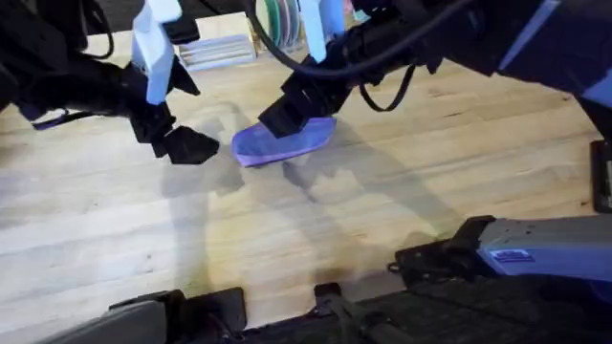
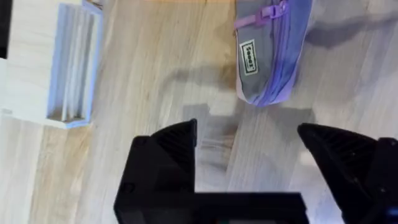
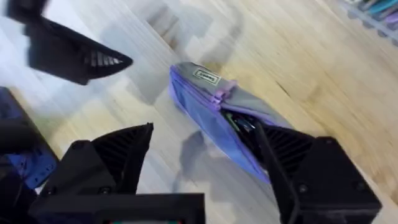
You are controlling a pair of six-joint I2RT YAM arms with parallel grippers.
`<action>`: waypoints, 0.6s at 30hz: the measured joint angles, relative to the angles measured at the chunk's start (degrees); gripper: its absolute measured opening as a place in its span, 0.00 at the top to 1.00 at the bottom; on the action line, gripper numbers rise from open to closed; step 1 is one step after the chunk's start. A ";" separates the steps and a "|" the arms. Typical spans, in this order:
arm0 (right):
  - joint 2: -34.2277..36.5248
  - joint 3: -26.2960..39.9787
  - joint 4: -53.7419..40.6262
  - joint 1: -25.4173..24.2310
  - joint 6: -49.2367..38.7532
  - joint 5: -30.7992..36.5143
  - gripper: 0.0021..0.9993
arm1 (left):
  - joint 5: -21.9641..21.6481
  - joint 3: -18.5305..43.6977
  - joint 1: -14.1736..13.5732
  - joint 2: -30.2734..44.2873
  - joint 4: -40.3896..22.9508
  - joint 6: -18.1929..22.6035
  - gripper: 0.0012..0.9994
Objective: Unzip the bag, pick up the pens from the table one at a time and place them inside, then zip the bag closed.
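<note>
Bag (image 1: pixel 283 141): lavender-purple fabric pouch, lying on the table (image 1: pixel 382 210) toward its far middle, directly under the right gripper (image 1: pixel 287 119). In the right wrist view the bag (image 3: pixel 214 115) lies a little ahead of that gripper's two black fingers, its near end under one of them; the zipper is parted along the part nearest the gripper, and a dark interior with something dark inside shows there, too unclear to identify. A small rectangular label and a pink-purple pull tab sit at the closed end, the end farther from the right gripper.

Right gripper (image 3: pixel 205 162): fingers spread wide, holding nothing, one finger over the bag's open end, the other off to the side over bare table; contact with the fabric cannot be judged.

Left gripper (image 1: pixel 186 143): just beside the bag, off its labelled end, apart from it. In the left wrist view the gripper (image 2: pixel 249 162) has its fingers wide apart and empty, with bare table between them; the bag (image 2: pixel 273 50) lies ahead of the fingertips, label up, zipper running along its length.

Grey slotted holder (image 2: pixel 73 65): on the table off to the side of the left gripper, well apart from the bag.
</note>
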 joint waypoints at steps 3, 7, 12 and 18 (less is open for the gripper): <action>0.00 0.00 0.12 0.00 0.23 -1.17 0.00 | 1.34 0.00 0.81 3.08 0.00 1.80 0.01; 0.31 0.00 1.57 0.03 1.20 -1.91 0.00 | 3.63 0.00 2.37 6.80 0.09 3.83 0.01; 2.63 0.00 5.58 0.55 6.67 -2.36 0.00 | 7.11 0.00 4.19 10.34 0.91 5.02 0.01; 5.82 0.00 6.04 1.11 12.60 -2.38 0.00 | 9.51 0.00 4.71 13.30 1.05 6.26 0.01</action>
